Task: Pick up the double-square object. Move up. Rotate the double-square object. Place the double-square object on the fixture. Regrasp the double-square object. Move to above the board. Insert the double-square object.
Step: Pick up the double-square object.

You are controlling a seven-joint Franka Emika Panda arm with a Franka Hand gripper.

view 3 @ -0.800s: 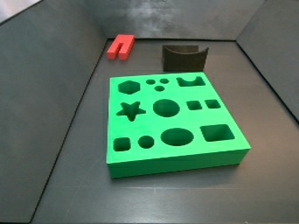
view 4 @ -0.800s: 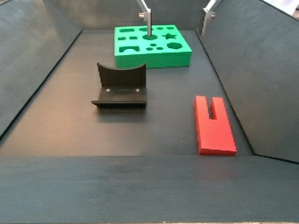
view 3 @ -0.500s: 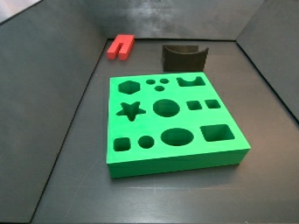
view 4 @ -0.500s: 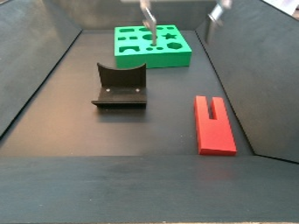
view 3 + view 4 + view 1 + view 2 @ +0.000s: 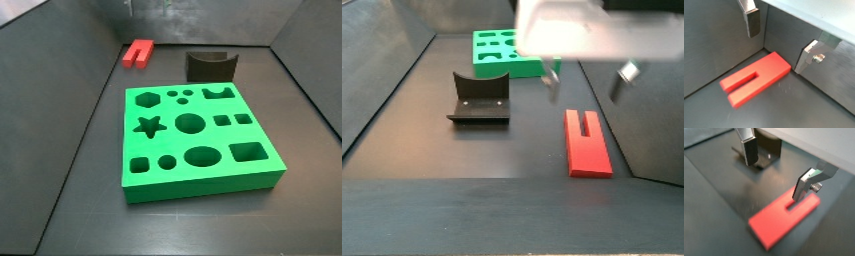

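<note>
1. Step in hand, as I judge it: the approach for the pick-up. The double-square object lies flat on the floor, ungrasped, its notched end pointing towards the board.
2. Landmark: the fixture. In a side view the red piece sits to one side of it, well apart and somewhat nearer that camera; the board lies beyond the fixture, also apart. In a side view from the opposite end, the piece is beside the fixture, both past the board's far edge.
3. Gripper: hangs above the slotted end of the piece, on the board side of it, blurred in that view.
4. Wrist views: fingers spread wide, nothing between them; the red piece shows below, clear of both pads. The fixture appears behind one finger.
5. Pose: fingers point down at the floor; I cannot tell whether they straddle the block's width or its length.
6. Next move calls for: centring over the body of the block, lowering until the pads flank its sides, then closing.
</note>
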